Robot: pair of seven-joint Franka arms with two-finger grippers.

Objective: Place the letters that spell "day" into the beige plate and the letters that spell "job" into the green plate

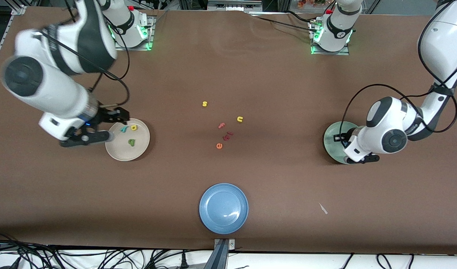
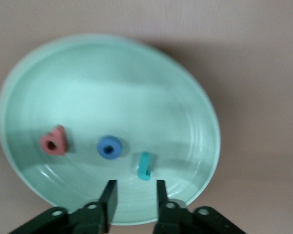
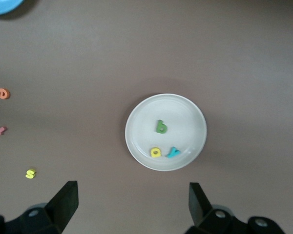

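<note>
So the green d (image 3: 161, 126), yellow a (image 3: 156, 152) and teal y (image 3: 173, 152) all sit in the beige plate (image 3: 190, 114), with the right gripper (image 3: 132, 202) up over it, fingers spread wide and empty. The left gripper (image 2: 133, 197) hangs low over the green plate (image 2: 151, 83), fingers a bit apart and holding nothing; pink b (image 2: 53, 142), blue o (image 2: 109, 146) and teal j (image 2: 144, 166) lie inside.

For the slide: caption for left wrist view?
Left gripper open above green plate holding pink b, blue o, teal j.
</note>
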